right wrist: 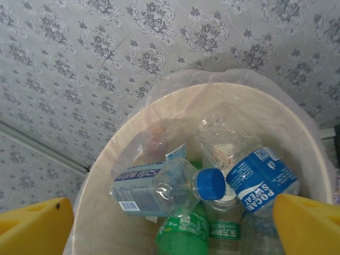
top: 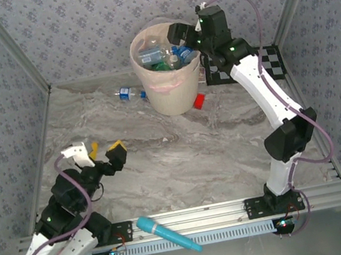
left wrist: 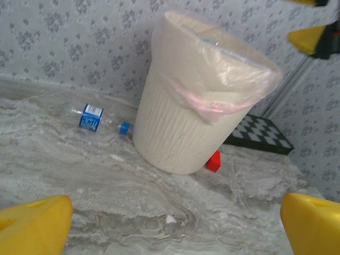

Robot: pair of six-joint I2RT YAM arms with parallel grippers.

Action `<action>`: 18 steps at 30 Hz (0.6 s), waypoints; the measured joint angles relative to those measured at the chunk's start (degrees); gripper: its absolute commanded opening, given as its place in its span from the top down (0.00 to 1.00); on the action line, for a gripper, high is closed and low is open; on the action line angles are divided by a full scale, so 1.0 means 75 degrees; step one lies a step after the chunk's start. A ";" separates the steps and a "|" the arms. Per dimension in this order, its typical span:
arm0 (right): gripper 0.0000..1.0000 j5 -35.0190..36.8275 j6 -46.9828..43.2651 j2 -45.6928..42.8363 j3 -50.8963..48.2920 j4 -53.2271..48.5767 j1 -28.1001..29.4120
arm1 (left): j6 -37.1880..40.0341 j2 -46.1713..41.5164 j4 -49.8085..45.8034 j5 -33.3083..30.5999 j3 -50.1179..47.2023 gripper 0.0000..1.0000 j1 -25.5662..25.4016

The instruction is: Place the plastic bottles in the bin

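Right gripper (top: 181,36) spread wide, nothing between the jaws, directly above bin (top: 172,97); pile of plastic bottles (right wrist: 175,186) straight below it, inside. Left gripper (top: 100,152) also wide, empty, well above tabletop (top: 182,158). Leaves one clear blue-label bottle (left wrist: 93,117) out: flat on tabletop, ahead of left gripper and a little to its left, well apart. Long axis crosswise to that gripper's approach, blue cap end just beside bin wall. From right gripper: down past bin rim, bin in between. Looks like left arm's pick, open path; probably needs a wrist turn to close across the body. Small red block (top: 199,100) beside bin, not for binning.
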 measured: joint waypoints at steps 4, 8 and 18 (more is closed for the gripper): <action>0.00 0.0093 -0.0242 -0.0592 -0.0653 0.0020 0.0117 | -0.0134 0.0766 -0.0207 -0.0277 0.0187 0.00 0.0003; 0.00 0.0149 -0.0353 -0.1440 -0.1614 0.0152 0.0300 | -0.0280 0.1670 -0.0236 -0.0423 0.0458 0.00 0.0181; 0.00 0.0254 -0.0504 -0.3896 -0.4348 0.0790 0.0746 | -0.1297 0.4191 0.0242 0.0539 0.0787 0.00 0.2600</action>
